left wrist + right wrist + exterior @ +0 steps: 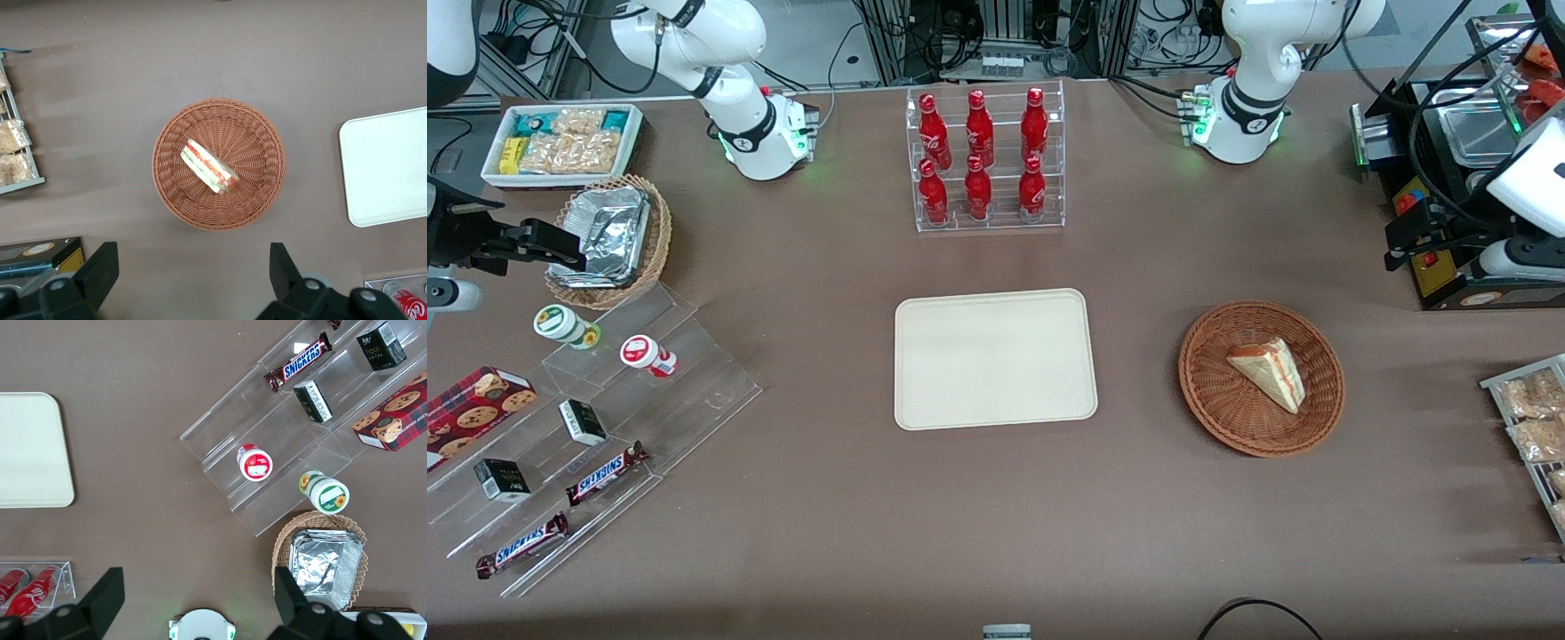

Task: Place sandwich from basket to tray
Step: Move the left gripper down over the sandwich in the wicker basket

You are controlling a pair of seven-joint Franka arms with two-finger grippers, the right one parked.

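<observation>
Sandwich lies mid-basket, rim-clear; spread pincer high above.

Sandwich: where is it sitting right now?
The sandwich lies inside the round brown basket, beside the empty tray, toward the working arm's end of the table. The open gripper hangs high above the basket.

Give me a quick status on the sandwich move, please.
Hand open, hovering high above the basket. Sandwich lying in basket, untouched. Tray bare, nothing between the two.
</observation>
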